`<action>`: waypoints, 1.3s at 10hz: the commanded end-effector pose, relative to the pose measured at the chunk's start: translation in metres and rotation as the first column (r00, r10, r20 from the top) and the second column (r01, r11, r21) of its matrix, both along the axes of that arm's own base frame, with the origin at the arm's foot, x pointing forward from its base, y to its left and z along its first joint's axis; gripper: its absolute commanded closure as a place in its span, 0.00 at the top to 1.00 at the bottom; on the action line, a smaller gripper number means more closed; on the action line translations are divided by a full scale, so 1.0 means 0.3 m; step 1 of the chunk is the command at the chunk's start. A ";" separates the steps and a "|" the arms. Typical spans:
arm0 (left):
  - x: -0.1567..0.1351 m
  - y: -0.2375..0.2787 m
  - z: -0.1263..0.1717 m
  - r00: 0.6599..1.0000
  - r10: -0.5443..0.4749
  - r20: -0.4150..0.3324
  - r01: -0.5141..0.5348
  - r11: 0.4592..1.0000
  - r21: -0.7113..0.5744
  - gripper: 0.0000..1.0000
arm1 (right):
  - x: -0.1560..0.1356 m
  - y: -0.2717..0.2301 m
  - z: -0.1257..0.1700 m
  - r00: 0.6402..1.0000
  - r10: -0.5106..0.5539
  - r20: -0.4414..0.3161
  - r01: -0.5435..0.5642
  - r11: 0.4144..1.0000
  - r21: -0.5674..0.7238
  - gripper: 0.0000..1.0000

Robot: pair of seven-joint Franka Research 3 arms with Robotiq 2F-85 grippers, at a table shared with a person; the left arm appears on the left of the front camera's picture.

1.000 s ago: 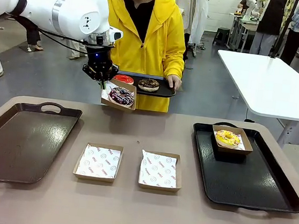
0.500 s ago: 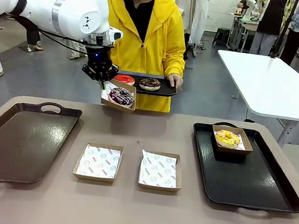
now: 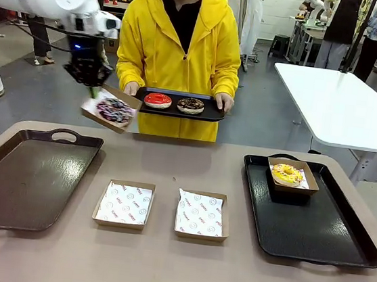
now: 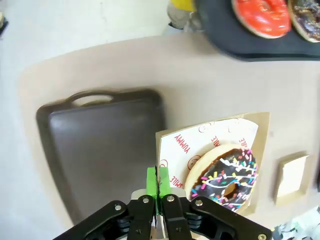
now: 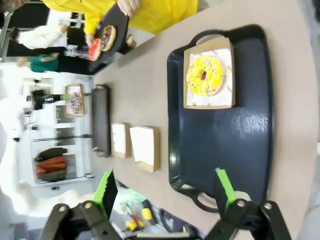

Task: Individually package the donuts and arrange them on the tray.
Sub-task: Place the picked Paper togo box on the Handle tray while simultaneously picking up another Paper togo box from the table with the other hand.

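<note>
Donut packing at a shared table: the left gripper (image 4: 157, 181), its green-padded fingers pressed together on one edge of a paper-lined box (image 4: 263, 132), held that box tilted in the air over the far left part of the table (image 3: 173, 160), just beside the right rim of the brown tray (image 3: 21, 176); the sprinkled donut (image 3: 113, 110) lay inside it on the printed paper. At the far side a person (image 3: 179, 45) in a yellow hooded top held a small black tray (image 3: 208, 114) in both hands, carrying the red donut (image 3: 158, 100) and, to its right, the chocolate donut (image 3: 190, 105); the lifted box hung just left of that tray and slightly lower. On the right, the yellow donut (image 3: 287, 173) sat in its own box (image 3: 292, 189) at the far end of the large black tray (image 3: 321, 231); an open lined box (image 3: 125, 204) and a second lined box (image 3: 200, 214) rested side by side between the two big trays. The right gripper (image 5: 165, 189) hovered with its jaws spread wide, gripping nothing.
</note>
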State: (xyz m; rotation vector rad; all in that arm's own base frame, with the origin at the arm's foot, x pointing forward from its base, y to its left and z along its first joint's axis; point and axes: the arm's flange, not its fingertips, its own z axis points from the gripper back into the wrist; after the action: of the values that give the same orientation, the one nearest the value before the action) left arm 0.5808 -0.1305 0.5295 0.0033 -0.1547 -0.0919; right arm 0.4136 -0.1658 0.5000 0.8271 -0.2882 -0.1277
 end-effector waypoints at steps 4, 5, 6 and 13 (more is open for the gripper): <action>-0.060 0.279 -0.100 0.998 0.059 -0.004 -0.059 0.998 -0.021 0.01 | -0.027 0.502 -0.084 1.000 0.016 0.005 -0.014 0.961 -0.277 1.00; -0.089 0.323 -0.138 0.997 0.076 -0.004 -0.076 0.997 -0.030 0.01 | -0.028 0.579 -0.119 1.000 0.024 0.005 -0.022 0.948 -0.317 1.00; -0.100 0.369 -0.171 0.995 0.100 -0.016 -0.100 0.994 -0.039 0.01 | -0.022 0.641 -0.147 0.999 0.032 0.004 -0.029 0.941 -0.337 1.00; -0.107 0.378 -0.253 0.989 0.136 -0.065 -0.138 0.990 -0.026 0.01 | -0.022 0.709 -0.184 0.997 0.071 0.002 -0.067 0.945 -0.321 1.00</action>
State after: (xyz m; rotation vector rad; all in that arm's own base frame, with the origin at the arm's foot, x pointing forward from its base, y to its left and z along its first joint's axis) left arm 0.5473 -0.0169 0.4499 -0.0157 -0.0878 0.0432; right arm 0.4076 0.0451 0.4439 0.5286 -0.2809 -0.0138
